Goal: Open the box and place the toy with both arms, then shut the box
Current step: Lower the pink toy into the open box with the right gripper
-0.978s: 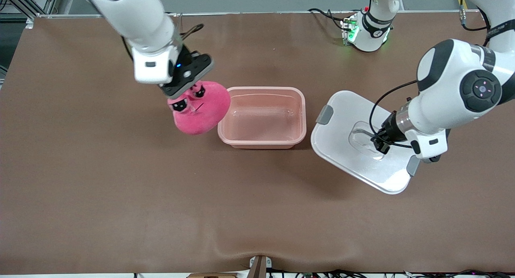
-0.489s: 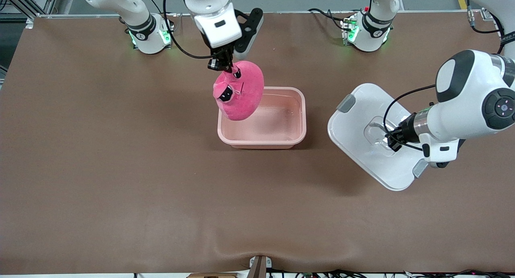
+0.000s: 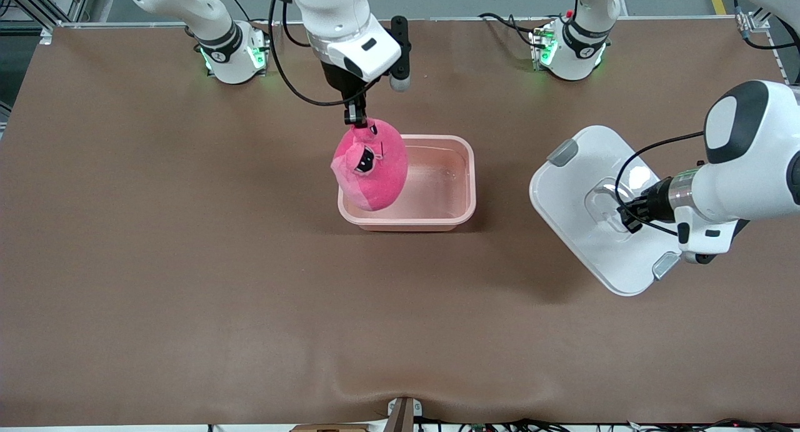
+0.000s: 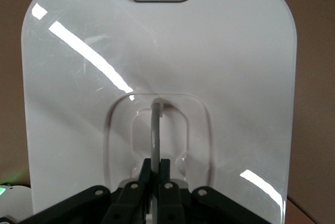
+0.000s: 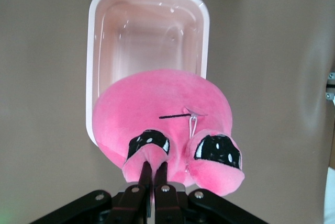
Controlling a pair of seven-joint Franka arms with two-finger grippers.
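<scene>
The pale pink box (image 3: 459, 188) stands open in the middle of the table; it also shows in the right wrist view (image 5: 97, 51). My right gripper (image 3: 356, 118) is shut on an ear of the hot-pink toy (image 3: 374, 169) and holds it hanging over the box's end toward the right arm; the right wrist view shows the toy (image 5: 162, 114) and my right gripper (image 5: 152, 167). My left gripper (image 3: 630, 217) is shut on the handle (image 4: 155, 130) of the white lid (image 3: 594, 188) and holds it tilted above the table toward the left arm's end. The left wrist view shows my left gripper (image 4: 155, 167).
Both arm bases (image 3: 228, 50) (image 3: 572, 50) stand along the table's top edge with green lights. Cables run along the edge nearest the camera. The brown table (image 3: 187, 294) lies bare around the box.
My right gripper has carried the toy from beside the box to over its end and lowered it. My left gripper has moved the lid farther from the box.
</scene>
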